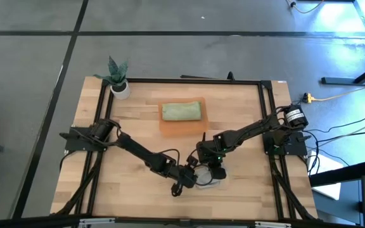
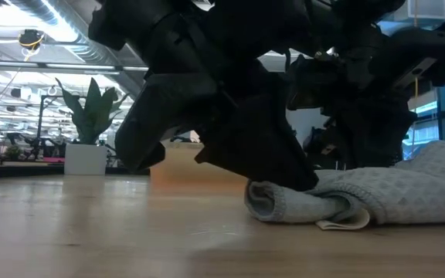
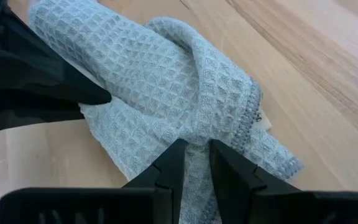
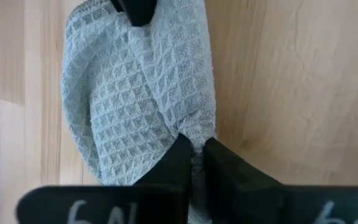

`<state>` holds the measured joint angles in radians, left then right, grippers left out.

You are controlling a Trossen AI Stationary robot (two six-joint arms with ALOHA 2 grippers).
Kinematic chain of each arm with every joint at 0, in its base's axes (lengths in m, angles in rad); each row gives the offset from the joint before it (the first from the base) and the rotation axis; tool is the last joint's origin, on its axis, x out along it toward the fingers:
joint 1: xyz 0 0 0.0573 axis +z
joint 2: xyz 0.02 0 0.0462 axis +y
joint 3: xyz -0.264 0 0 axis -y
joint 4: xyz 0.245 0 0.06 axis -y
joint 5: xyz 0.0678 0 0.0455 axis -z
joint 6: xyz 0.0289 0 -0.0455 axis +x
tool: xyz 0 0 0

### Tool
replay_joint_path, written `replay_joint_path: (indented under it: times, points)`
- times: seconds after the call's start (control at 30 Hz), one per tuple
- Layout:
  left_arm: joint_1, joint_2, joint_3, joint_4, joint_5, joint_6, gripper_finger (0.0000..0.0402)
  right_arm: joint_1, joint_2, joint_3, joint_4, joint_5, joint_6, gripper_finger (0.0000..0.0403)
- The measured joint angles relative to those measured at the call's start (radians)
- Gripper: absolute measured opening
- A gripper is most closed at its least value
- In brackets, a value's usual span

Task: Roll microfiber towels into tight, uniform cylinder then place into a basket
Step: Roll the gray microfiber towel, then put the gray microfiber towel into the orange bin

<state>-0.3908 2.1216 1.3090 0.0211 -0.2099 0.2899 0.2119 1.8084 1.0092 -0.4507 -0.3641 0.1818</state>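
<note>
My worry is the grey waffle-weave towel point(image 3: 166, 87) coming out lopsided: I judge the two pinches could pull against each other and slacken the roll. It lies near the table's front edge, well short of the orange basket point(image 1: 182, 124), which already holds a green towel point(image 1: 182, 111). Left gripper point(image 3: 194, 163) and right gripper point(image 4: 194, 158) each clamp one end.

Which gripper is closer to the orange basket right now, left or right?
Right, narrowly. The right gripper sits just below the basket near the table's front, pinching the grey towel. The left gripper grips the same towel slightly farther forward.
</note>
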Motion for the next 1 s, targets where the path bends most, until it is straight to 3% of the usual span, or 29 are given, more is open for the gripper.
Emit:
replay_joint_path:
  times: [0.13,0.37,0.57,0.77,1.0]
  points:
    - [0.003,0.0,0.001,-0.018,-0.001,-0.003,0.0069,-0.001,0.0,0.0,0.003,0.005,0.021,0.0059]
    - [0.014,-0.002,0.001,-0.032,0.002,-0.028,0.0069,-0.001,0.0,0.021,-0.012,0.011,-0.013,0.0158]
    - [0.021,-0.002,0.001,-0.046,0.001,-0.029,0.0069,-0.001,0.0,0.125,-0.189,0.009,-0.085,0.0226]
    - [0.043,-0.004,0.002,-0.078,-0.001,-0.069,0.0069,0.027,-0.001,0.226,-0.375,0.013,-0.076,0.024]
    - [0.05,-0.004,0.003,-0.084,-0.002,-0.073,0.0069,0.135,-0.001,0.23,-0.402,0.188,-0.165,0.0229]
